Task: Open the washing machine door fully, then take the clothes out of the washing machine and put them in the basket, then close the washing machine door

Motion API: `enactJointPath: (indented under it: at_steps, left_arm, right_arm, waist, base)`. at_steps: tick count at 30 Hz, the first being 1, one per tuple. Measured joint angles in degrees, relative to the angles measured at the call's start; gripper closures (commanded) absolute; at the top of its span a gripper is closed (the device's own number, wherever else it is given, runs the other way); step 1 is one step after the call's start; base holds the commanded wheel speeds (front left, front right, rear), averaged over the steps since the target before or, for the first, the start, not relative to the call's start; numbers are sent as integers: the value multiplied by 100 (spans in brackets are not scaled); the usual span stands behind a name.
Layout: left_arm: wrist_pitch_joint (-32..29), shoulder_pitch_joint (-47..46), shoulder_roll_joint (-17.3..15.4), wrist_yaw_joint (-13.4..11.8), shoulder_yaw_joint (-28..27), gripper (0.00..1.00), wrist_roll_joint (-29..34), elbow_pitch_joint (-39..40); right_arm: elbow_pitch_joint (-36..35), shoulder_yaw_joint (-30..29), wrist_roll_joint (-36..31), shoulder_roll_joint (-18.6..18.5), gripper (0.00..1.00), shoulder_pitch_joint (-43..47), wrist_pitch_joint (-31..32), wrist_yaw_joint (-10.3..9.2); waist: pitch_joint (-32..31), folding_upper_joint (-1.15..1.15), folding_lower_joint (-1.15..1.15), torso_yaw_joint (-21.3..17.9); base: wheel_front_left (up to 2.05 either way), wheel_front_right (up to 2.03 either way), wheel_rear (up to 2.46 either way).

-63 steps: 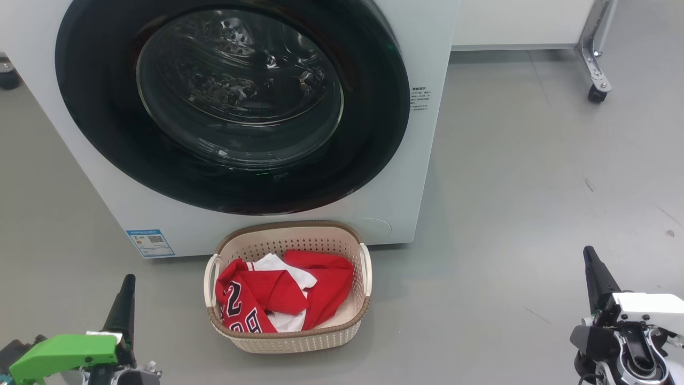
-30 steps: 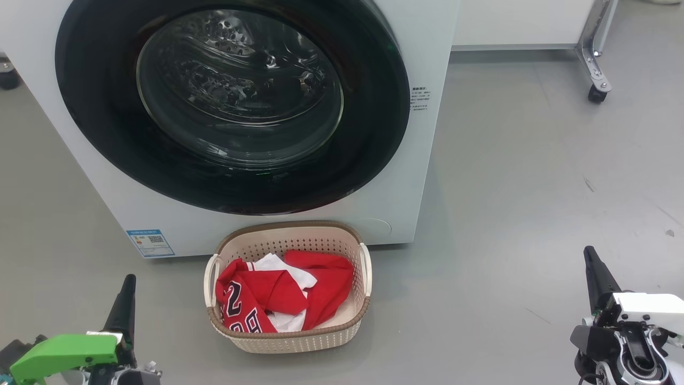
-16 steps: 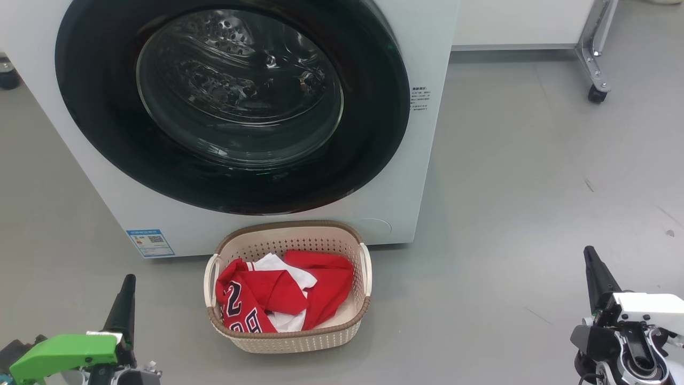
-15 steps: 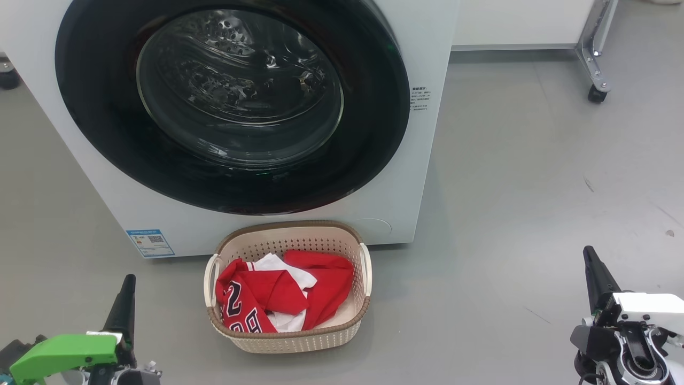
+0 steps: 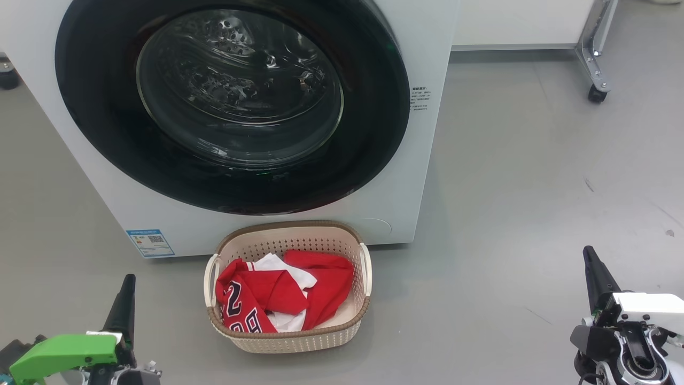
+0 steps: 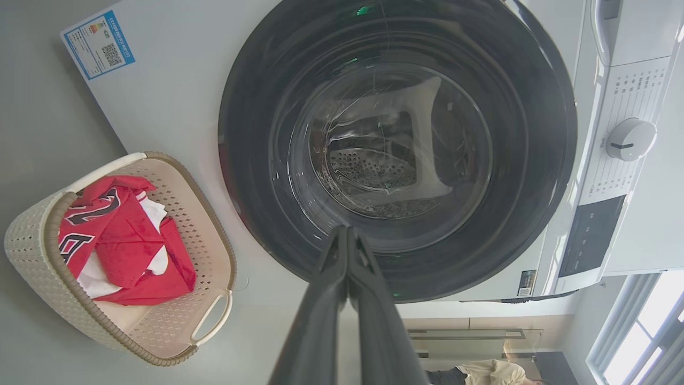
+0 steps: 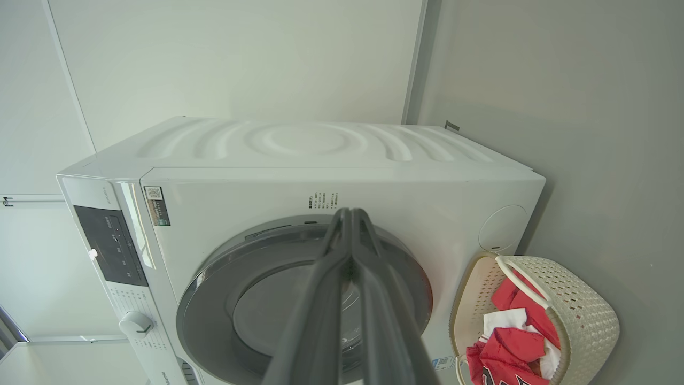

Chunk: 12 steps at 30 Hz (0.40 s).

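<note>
The washing machine (image 5: 414,182) stands on the grey floor (image 5: 523,176). The washing machine door (image 5: 235,101) lies flat against its front, closed. From these angles it appears fully seated, though the latch itself cannot be made out. Through the clear bowl window the perforated steel drum (image 6: 374,168) shows behind bright reflections. A blue sticker (image 5: 150,242) sits low on the front panel, on the robot's left of the door. In the left wrist view a white control dial (image 6: 630,139) stands on the panel above the door.

The basket (image 5: 288,342) rests on the floor just in front of the machine's base, under the lower edge of the door. The clothes (image 5: 278,294) lie inside it. A red jersey with dark, white-edged numerals is on the left, a white piece is in the middle and another red fold is on the right.

The left gripper (image 5: 127,283) sits at the lower left of the head view. Its two dark fingers are pressed together to one point with nothing between them, and it is well apart from the basket. The right gripper (image 5: 590,259) sits at the lower right, its fingers likewise pressed together and empty, also well clear of the basket. In each wrist view the joined fingers point toward the machine's front, and neither gripper touches it.
</note>
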<state>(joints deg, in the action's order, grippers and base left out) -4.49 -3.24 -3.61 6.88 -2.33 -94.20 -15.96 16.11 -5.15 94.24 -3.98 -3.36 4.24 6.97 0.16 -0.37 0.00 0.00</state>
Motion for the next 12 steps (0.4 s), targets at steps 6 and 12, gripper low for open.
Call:
enactJointPath:
  at_steps: [6,12]
  left_arm:
    - [0,0,4,0,-3,100,0,2]
    - [-1,0,11,0,-7,100,0,3]
  right_arm:
    - [-1,-3,0,11,100,0,0,0]
    - [-2,-4,0,15,100,0,0,0]
  waist:
    - [0,0,0,0]
    - [0,0,0,0]
  base:
    - [0,0,0]
    - [0,0,0]
